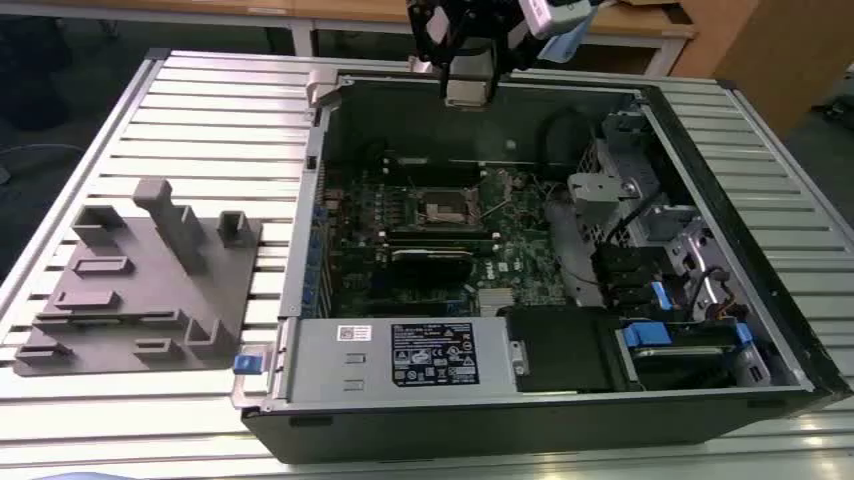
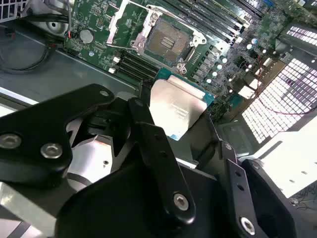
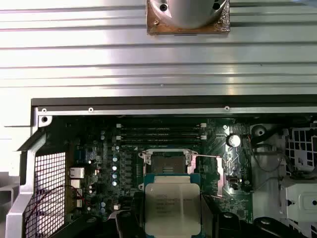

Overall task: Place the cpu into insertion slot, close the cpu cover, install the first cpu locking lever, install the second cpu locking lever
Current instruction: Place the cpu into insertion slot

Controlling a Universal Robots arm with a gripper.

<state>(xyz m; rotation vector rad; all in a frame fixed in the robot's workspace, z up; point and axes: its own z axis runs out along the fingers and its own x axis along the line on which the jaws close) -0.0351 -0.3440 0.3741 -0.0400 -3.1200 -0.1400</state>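
Hovering above open case [image 1: 534, 435], jaws clamped on one cpu [image 3: 173, 208]; one insertion slot [image 3: 168, 162] empty, well apart.

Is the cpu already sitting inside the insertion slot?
No, in the second wrist view the cpu is held between the jaws, apart from the insertion slot, whose dark centre lies bare.

A big silver table [image 1: 200, 110] with long ridges, across most of the exterior view. Shiny and bright in the lower left corner, from light above. Along the top edge, a light brown wooden desk [image 1: 347, 12]. In the upper right corner, a brown wooden cupboard [image 1: 774, 50]. In the upper left, dark floor [image 1: 200, 35] under the desk.
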